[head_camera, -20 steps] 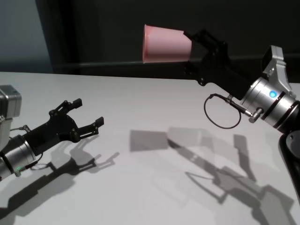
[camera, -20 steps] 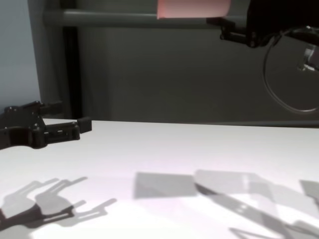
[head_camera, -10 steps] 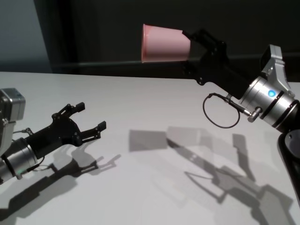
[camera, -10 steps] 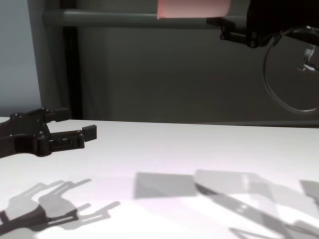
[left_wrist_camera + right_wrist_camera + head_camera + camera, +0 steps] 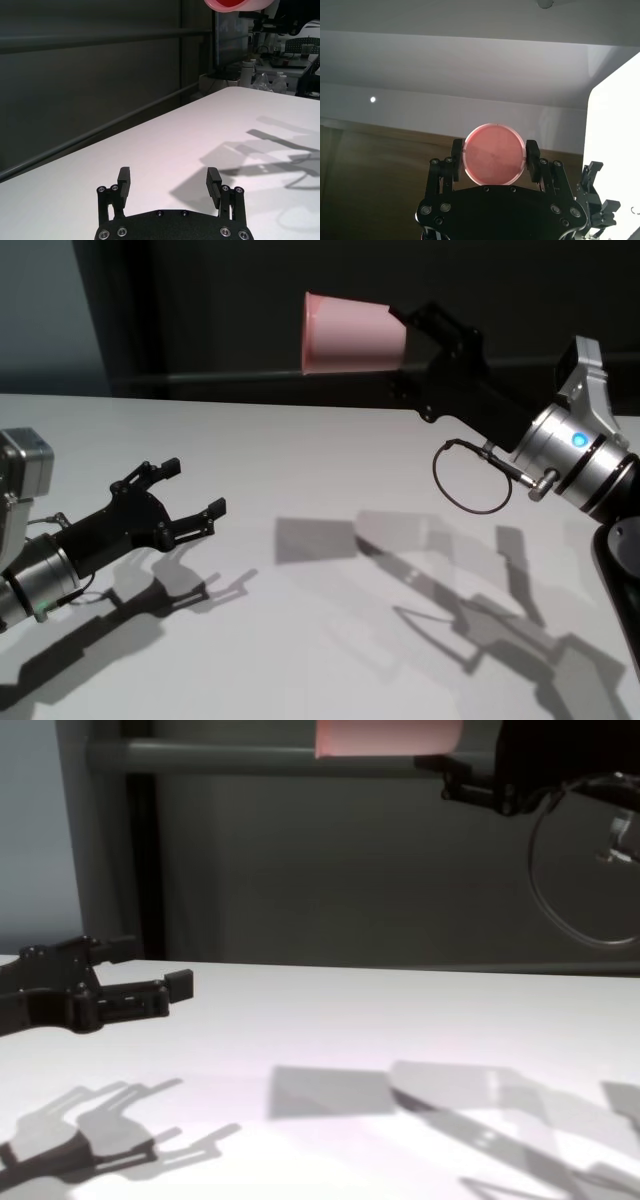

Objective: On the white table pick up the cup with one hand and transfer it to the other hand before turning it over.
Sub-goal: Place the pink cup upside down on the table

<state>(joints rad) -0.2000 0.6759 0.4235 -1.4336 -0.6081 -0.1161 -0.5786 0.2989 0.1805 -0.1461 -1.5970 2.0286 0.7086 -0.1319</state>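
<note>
A: Hanging high above the white table (image 5: 320, 480), the cup (image 5: 350, 332) lay on its side in the air, its wider rim pointing toward the robot's left and its base tucked into the right gripper (image 5: 408, 335).

B: Was the cup really held?

A: Yes. In the right wrist view the cup (image 5: 494, 160) sat squarely between the two black fingers (image 5: 532, 160), both pressed against its sides, so the right gripper (image 5: 494, 161) was clamped on it near the base. Only the pink round end faced that camera.

B: What else was near the cup?

A: Behind it stood a dark grey wall panel (image 5: 300, 280). Below the cup, on the table, fell a blocky grey shadow (image 5: 315, 538). A thin black cable loop (image 5: 470, 480) hung under the right arm's silver wrist, down and to the right of the cup.

B: And the other arm?

A: The left gripper (image 5: 185, 495) hovered low over the table, well apart from the cup, down and to its left. Its fingers stood spread wide with nothing between them; the left wrist view showed the two fingertips (image 5: 124, 176) far apart over bare table, with the cup (image 5: 235, 4) high above them at the picture's edge. In the chest view the left gripper (image 5: 150, 985) sat just above the table (image 5: 400, 1020), far below the cup (image 5: 388, 736).
</note>
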